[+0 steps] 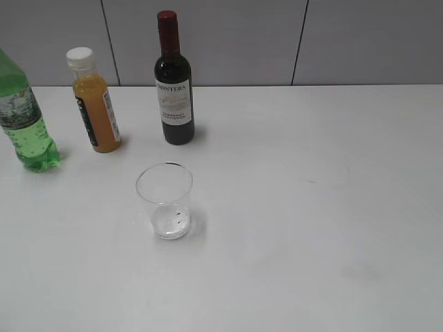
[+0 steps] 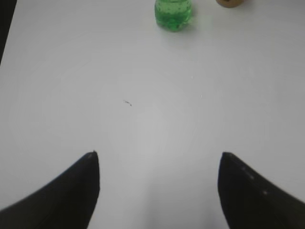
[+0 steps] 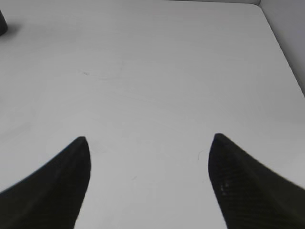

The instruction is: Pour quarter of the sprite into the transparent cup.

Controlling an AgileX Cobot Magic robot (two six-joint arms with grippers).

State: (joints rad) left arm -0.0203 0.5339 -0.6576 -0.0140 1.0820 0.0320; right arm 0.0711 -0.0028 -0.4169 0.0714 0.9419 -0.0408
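From outside, the sprite (image 1: 24, 121) stands upright at the table's (image 1: 311, 207) far left edge, green liquid in its lower part, with the orange juice bottle (image 1: 95, 104) and wine bottle (image 1: 174, 83) beside it and the transparent cup (image 1: 166, 200) in front, apart, upright, holding only dark specks. My left gripper (image 2: 159, 176) hangs spread wide and empty, the sprite's base well ahead. My right gripper (image 3: 147, 167) is likewise agape over bare table.

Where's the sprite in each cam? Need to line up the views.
Exterior: sprite at far left edge, left of the juice bottle.
Left wrist: its base at top centre, straight ahead of the open left claw.
Right wrist: not in view.
Shared landmark: juice bottle, just right of the sprite in both.
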